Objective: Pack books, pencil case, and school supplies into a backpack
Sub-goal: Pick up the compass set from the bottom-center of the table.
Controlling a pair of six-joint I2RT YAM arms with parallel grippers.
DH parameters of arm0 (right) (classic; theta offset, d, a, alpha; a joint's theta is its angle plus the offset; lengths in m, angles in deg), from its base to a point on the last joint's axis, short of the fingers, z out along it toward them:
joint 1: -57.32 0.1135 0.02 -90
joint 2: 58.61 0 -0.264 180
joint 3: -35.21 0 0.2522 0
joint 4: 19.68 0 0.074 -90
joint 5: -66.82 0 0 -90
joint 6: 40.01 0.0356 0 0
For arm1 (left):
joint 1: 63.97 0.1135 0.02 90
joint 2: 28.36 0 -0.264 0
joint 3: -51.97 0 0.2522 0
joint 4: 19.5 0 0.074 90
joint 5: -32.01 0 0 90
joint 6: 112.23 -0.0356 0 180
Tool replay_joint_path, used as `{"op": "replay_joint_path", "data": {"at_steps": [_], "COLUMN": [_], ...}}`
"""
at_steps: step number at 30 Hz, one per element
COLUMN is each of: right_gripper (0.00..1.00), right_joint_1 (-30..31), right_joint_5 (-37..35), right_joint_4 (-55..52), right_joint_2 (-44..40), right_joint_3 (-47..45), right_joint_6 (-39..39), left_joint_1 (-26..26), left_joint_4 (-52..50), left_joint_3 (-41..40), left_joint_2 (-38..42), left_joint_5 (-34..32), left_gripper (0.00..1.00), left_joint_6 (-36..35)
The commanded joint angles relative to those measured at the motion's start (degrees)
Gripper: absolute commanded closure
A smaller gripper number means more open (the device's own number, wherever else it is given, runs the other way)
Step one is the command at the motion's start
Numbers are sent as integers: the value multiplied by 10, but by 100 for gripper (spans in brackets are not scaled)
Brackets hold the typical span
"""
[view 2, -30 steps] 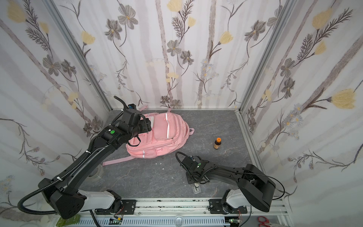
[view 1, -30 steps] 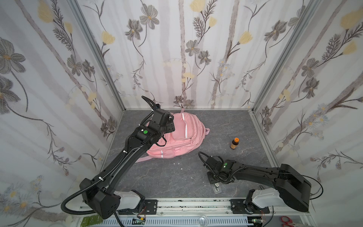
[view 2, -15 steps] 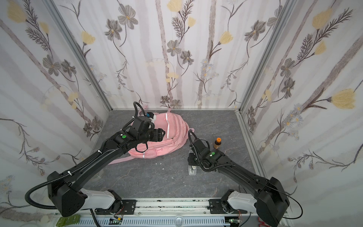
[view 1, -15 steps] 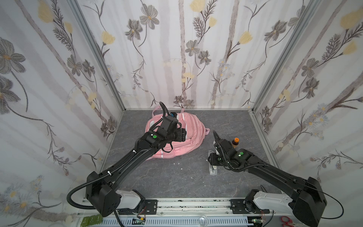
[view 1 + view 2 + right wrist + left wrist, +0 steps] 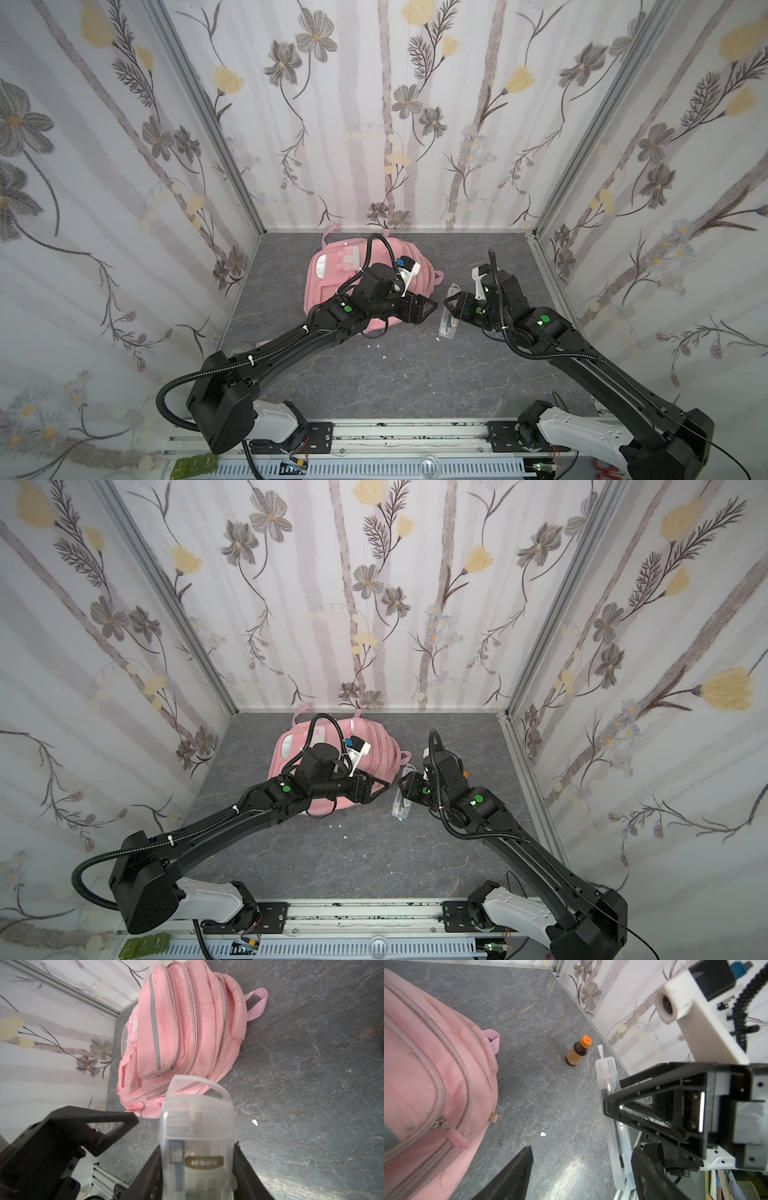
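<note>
2 black arms reach in from the near rail over the grey tabletop (image 5: 374, 374). The left arm (image 5: 291, 345) stretches high above the near part of the backpack (image 5: 332, 274). Its left hand (image 5: 581, 1167) is turned sideways just past the bag's edge, fingers spread wide with nothing between them. The right arm (image 5: 602, 374) bends in from the other side, and its right hand (image 5: 197, 1178) faces the left hand, the 2 close but apart.

The 1 backpack, pink with grey-white trim, lies flat near the back wall. The zips visible in the right wrist view look closed, so nothing inside can be seen.

The right hand pinches 1 clear plastic case (image 5: 448, 328) across its width. The case is tilted, 1 end pointing down between the 2 hands; I cannot tell if that end touches the tabletop. Through its wall show a blue-grey strip marked 2B and a gold label.

1 small brown bottle (image 5: 576, 1052) with an orange cap stands upright beyond the right hand, well apart from the bag.

A few white scraps (image 5: 376, 345) lie near the bag's near edge.
</note>
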Motion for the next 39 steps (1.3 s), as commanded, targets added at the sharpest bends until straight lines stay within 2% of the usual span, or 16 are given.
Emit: {"op": "replay_joint_path", "data": {"at_steps": [1,9,17,21,28,32,36,39], "right_gripper": [64,64,64,63,62,61,55,40], "right_joint_1": [1,4,12,16,18,18,17,17], "right_joint_5": [12,4,7,6,-6,-12,-7,-12], "right_joint_4": [45,51,58,72,78,67,66,69], "right_joint_2": [-6,-15,-26,-35,-49,-56,-58,-65], "right_joint_3": [6,2,-12,-28,-29,-17,-12,-3], "right_joint_6": [36,48,58,72,76,73,67,49], "left_joint_1": [-12,-29,-39,-42,-42,-42,-42,-42], "left_joint_4": [24,24,16,7,16,24,24,20], "left_joint_3": [-2,6,13,31,43,45,49,55], "left_joint_2": [-3,-18,-37,-53,-56,-59,-58,-50], "left_joint_5": [-3,22,40,57,59,74,75,40], "left_gripper": [23,26,36,45,70,73,76,79], "left_joint_6": [11,20,23,27,52,65,68,80]}}
